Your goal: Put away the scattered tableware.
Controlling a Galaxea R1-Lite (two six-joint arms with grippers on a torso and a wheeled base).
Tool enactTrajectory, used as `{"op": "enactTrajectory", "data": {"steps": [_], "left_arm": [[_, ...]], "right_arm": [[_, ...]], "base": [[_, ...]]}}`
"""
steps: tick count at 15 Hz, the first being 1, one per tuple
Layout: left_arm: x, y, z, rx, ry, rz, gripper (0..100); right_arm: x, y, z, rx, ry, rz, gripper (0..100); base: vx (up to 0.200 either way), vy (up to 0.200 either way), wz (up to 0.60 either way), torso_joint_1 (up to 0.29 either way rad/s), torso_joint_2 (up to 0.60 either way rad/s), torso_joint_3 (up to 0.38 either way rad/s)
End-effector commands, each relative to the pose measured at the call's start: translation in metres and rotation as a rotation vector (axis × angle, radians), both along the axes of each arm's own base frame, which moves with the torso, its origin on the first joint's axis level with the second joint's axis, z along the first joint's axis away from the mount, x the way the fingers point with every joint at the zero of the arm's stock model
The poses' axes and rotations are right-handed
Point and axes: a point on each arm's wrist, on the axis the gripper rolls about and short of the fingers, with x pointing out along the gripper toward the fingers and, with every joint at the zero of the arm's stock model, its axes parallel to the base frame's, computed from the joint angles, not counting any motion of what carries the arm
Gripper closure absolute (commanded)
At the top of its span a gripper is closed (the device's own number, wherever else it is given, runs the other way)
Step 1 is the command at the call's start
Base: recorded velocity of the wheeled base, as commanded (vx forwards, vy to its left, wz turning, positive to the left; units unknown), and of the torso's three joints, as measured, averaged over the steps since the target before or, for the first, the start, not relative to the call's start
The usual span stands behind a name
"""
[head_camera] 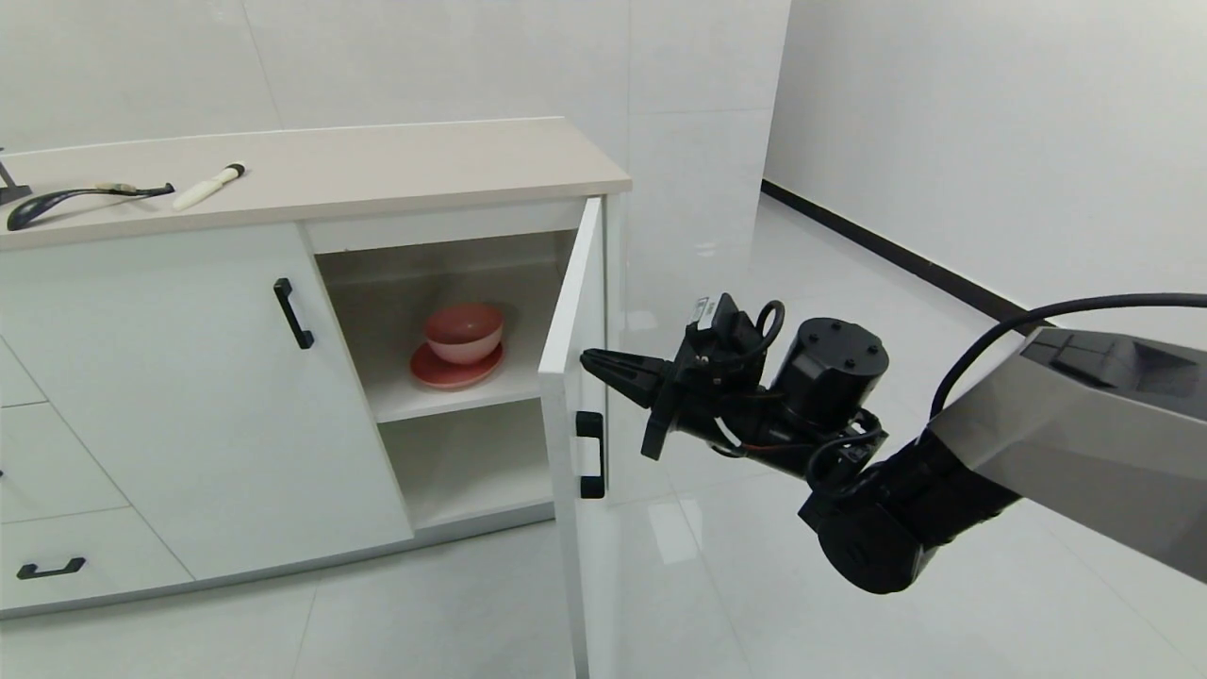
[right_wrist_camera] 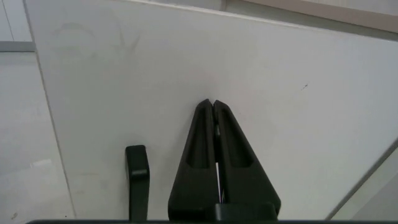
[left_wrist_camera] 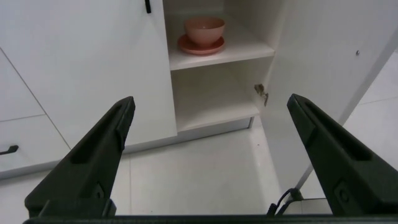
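A pink bowl [head_camera: 463, 332] stands on a pink plate [head_camera: 455, 370] on the upper shelf of the open white cabinet; both the bowl [left_wrist_camera: 204, 30] and the plate [left_wrist_camera: 201, 45] also appear in the left wrist view. On the counter [head_camera: 377, 160] lie a black spoon [head_camera: 66, 198] and a white-handled knife [head_camera: 209, 186]. My right gripper [head_camera: 588, 358] is shut on nothing, its tip at the outer face of the open cabinet door [head_camera: 575, 311], just above the black door handle [head_camera: 590, 455]. The right gripper [right_wrist_camera: 212, 104] points at the door panel. My left gripper [left_wrist_camera: 211, 102] is open wide, low over the floor facing the cabinet.
The open door [left_wrist_camera: 323, 56] swings out over the tiled floor. Left of the opening, the other door is closed and carries a black handle [head_camera: 293, 313], with drawers [head_camera: 51, 568] further left. The lower shelf [left_wrist_camera: 211, 106] holds nothing. White walls stand behind and to the right.
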Motion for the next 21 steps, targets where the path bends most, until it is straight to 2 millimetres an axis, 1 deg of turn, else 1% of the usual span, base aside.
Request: {"op": "enactTrajectory", "data": {"steps": [1,3,4,6,9,14,17,18,19,20,21], "left_arm": [[0.0,0.0,0.0,-0.006,0.0,0.001,0],[0.0,0.0,0.0,-0.009,0.002,-0.005,0],[0.0,0.0,0.0,-0.007,0.0,-0.008,0],[0.0,0.0,0.0,-0.009,0.002,-0.01,0],[0.0,0.0,0.0,-0.01,0.002,-0.008,0],[0.0,0.0,0.0,-0.009,0.002,-0.008,0],[0.0,0.0,0.0,-0.01,0.0,-0.004,0],[0.0,0.0,0.0,-0.014,0.001,-0.004,0],[0.0,0.0,0.0,-0.014,0.002,-0.004,0],[0.0,0.0,0.0,-0.014,0.002,-0.004,0],[0.0,0.0,0.0,-0.014,0.002,-0.004,0]], "right_arm": [[0.005,-0.004,-0.003,-0.008,0.008,-0.009,100],[0.014,-0.016,-0.004,-0.008,0.008,-0.055,100],[0.021,-0.024,-0.004,-0.007,0.007,-0.081,100],[0.027,-0.032,-0.003,-0.002,0.0,-0.104,100],[0.029,-0.036,-0.002,0.001,-0.006,-0.11,100],[0.033,-0.033,0.003,0.021,-0.03,-0.115,100],[0.031,-0.033,0.0,0.013,-0.022,-0.112,100],[-0.012,-0.057,0.019,-0.001,-0.003,-0.106,100],[-0.034,-0.073,0.031,-0.006,0.003,-0.113,100],[-0.075,-0.11,0.059,0.015,-0.024,-0.149,100],[-0.112,-0.148,0.078,0.041,-0.069,-0.209,100]], "base": [[0.0,0.0,0.0,0.0,0.0,0.0],[0.0,0.0,0.0,0.0,0.0,0.0],[-0.2,0.2,0.0,-0.002,0.0,0.007],[-0.2,0.2,0.0,0.01,0.0,0.005],[0.0,0.0,0.0,0.0,0.0,0.0],[0.0,0.0,0.0,0.0,0.0,0.0],[0.0,0.0,0.0,0.0,0.0,0.0],[0.0,0.0,0.0,0.0,0.0,0.0],[0.0,0.0,0.0,0.0,0.0,0.0],[0.0,0.0,0.0,0.0,0.0,0.0],[0.0,0.0,0.0,0.0,0.0,0.0]]}}
